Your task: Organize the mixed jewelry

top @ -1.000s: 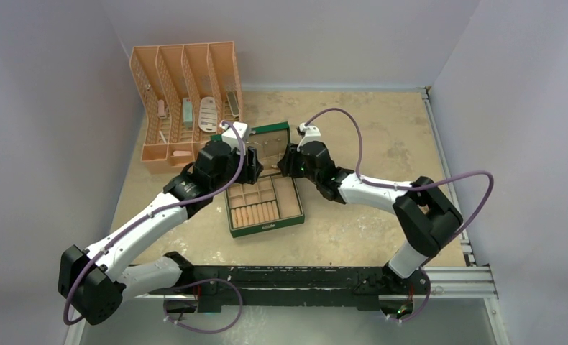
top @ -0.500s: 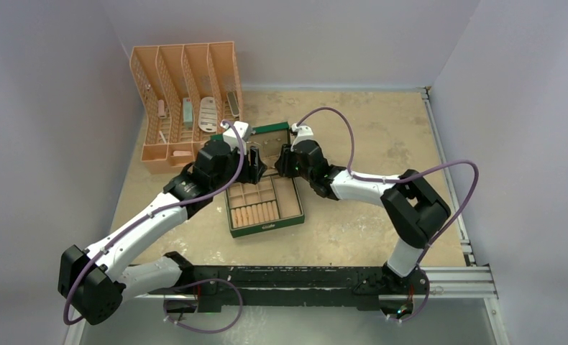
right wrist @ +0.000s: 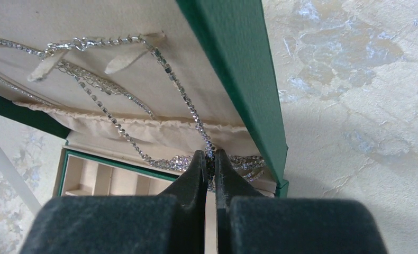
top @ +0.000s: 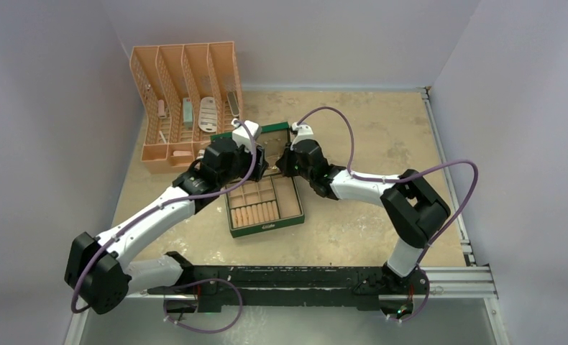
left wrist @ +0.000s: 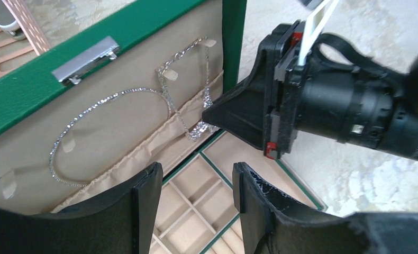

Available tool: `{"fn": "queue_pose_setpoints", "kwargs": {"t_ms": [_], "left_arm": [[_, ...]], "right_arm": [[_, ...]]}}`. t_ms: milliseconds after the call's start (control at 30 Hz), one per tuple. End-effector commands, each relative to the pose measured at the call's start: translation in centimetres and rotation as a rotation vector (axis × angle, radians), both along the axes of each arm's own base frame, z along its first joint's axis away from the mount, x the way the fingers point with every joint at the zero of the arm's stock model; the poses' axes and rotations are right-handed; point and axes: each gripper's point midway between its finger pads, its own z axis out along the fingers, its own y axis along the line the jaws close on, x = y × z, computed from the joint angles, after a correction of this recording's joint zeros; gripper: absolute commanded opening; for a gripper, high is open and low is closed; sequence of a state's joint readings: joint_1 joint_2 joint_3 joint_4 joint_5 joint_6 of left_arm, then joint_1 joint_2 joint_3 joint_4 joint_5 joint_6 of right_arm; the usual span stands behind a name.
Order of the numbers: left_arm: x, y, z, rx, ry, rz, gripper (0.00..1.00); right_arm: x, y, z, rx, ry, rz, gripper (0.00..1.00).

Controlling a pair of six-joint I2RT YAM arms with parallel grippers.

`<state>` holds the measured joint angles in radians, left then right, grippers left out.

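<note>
My right pincer (right wrist: 210, 159) is clenched on the silvery chain (right wrist: 185, 100), gripping it where it gathers into a glittering bunch at the gathered lip of the lid's fabric pocket (right wrist: 143, 129). The pinch point sits just inside the lid's right-hand green edge (right wrist: 238, 69), so there is little room on that side. Past that edge lies the broadest stretch of worktop (top: 382, 129).

My left pincer (left wrist: 195, 172) is released, with nothing between its fingers. It hangs over the tray compartments, just in front of the lining. The two pincers nearly meet at the lid. The right one's tip is beside the chain's bunch in the left wrist view.

On the lining I count one sparkling hoop (left wrist: 121, 94) and one chain draped over fabric tabs (left wrist: 170, 76); four tabs show from the left wrist. A finer strand runs alongside the chain in the right wrist view. I cannot tell whether it is a separate piece.

There is one metal clasp (left wrist: 88, 53) on the lid's top edge. The green box (top: 267, 228) lies open mid-worktop with one row of ring rolls (top: 256, 213). One peach rack (top: 184, 72) with four slots stands just beyond the lid on the left, crowding that side.
</note>
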<state>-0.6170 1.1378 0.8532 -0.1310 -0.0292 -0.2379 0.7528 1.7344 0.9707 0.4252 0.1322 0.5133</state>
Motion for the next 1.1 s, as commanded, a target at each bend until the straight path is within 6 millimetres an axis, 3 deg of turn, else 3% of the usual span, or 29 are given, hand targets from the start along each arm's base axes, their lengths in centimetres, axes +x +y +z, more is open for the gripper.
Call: {"fn": "queue_pose_setpoints", "kwargs": {"t_ms": [0,133,433,667,933,1067], "left_arm": [[2.3,-0.1,2.1,0.038,-0.093,0.02,0.51],[3.2,0.4,2.6,0.01,-0.097,0.095,0.5],[4.0,1.6,2.2,0.013,-0.097,0.178,0.47],[3.8,1.2,2.1,0.034,-0.153,0.09,0.46],[4.8,0.5,-0.9,0.172,-0.11,-0.114,0.41],[5.9,1.9,-2.4,0.287,-0.134,-0.092,0.38]], "right_arm": [[1.0,1.2,4.6,0.097,-0.063,-0.02,0.0],[0.5,1.4,4.3,0.114,-0.005,-0.024,0.0],[0.5,1.1,5.8,0.156,0.039,-0.083,0.0],[1.0,0.3,7.0,0.202,0.078,-0.153,0.0],[0.9,0.1,6.0,0.201,0.155,-0.183,0.0],[0.6,0.1,5.7,0.202,0.165,-0.176,0.0]]}}
